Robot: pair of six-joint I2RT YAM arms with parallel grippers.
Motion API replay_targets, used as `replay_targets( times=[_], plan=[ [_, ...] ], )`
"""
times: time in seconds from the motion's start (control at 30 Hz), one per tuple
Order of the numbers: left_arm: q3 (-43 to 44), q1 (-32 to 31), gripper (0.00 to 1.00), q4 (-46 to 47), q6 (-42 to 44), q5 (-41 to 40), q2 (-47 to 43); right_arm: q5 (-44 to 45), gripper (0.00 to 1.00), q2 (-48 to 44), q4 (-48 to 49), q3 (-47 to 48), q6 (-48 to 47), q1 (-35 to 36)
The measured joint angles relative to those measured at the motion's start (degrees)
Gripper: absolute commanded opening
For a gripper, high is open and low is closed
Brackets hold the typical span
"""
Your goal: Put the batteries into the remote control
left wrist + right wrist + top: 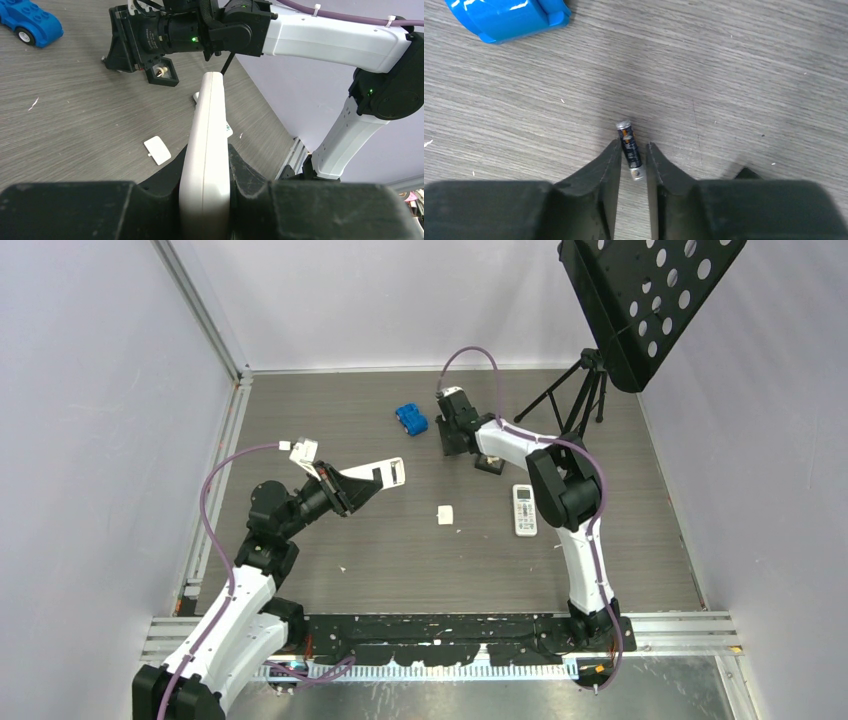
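Observation:
The remote control [210,110], a slim white slab, stands edge-on between the fingers of my left gripper [206,155], which is shut on its lower part. From above, the remote [388,472] sticks out to the right of the left gripper [352,487], above the table. One battery [629,149], dark with metallic ends, lies on the table. My right gripper [631,145] is low over it, open, with a finger on each side and a narrow gap showing. In the top view the right gripper [452,435] points down at the far middle and hides the battery.
A blue toy car [411,419] sits left of the right gripper. A small white cover [445,514] and a second white remote with buttons [524,509] lie mid-table. A small black square holder [489,464] sits by the right arm. A black stand on a tripod [580,390] rises at the back right.

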Motion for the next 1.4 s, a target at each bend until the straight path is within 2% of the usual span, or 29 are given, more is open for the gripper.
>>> replay_targets(
  times=[0.1, 0.3, 0.43, 0.6, 0.83, 1.03, 1.2, 1.4],
  plan=[
    [0.00, 0.00, 0.00, -0.02, -0.02, 0.00, 0.00, -1.14, 0.11, 0.20, -0.31, 0.37, 0.76, -0.04],
    [0.00, 0.00, 0.00, -0.02, -0.42, 0.04, 0.04, -1.07, 0.08, -0.20, 0.02, -0.17, 3.26, -0.15],
    [0.00, 0.00, 0.00, 0.13, -2.56, 0.22, 1.29, -0.57, 0.08, -3.80, 0.66, -4.87, 5.66, -0.07],
    [0.00, 0.00, 0.00, 1.77, -7.96, 0.66, 6.49, -0.59, 0.08, -14.08, 0.37, -11.50, 9.18, 0.46],
    [0.00, -0.02, 0.00, 5.53, -15.76, 1.40, 15.76, -1.62, 0.10, -30.05, -1.92, -14.32, 14.25, 3.85],
    [0.00, -0.50, 0.00, 8.35, -19.63, 2.08, 22.93, -5.99, 0.13, -38.71, -5.66, -17.16, 18.23, 7.65],
    [0.00, -0.66, 0.00, 11.74, -22.51, 2.60, 25.59, -9.40, 0.13, -40.94, -9.14, -17.55, 19.15, 12.70],
    [0.00, -0.83, 0.00, 14.88, -24.59, 2.62, 25.64, -8.57, 0.13, -39.28, -13.33, -16.06, 19.47, 16.79]
  ],
)
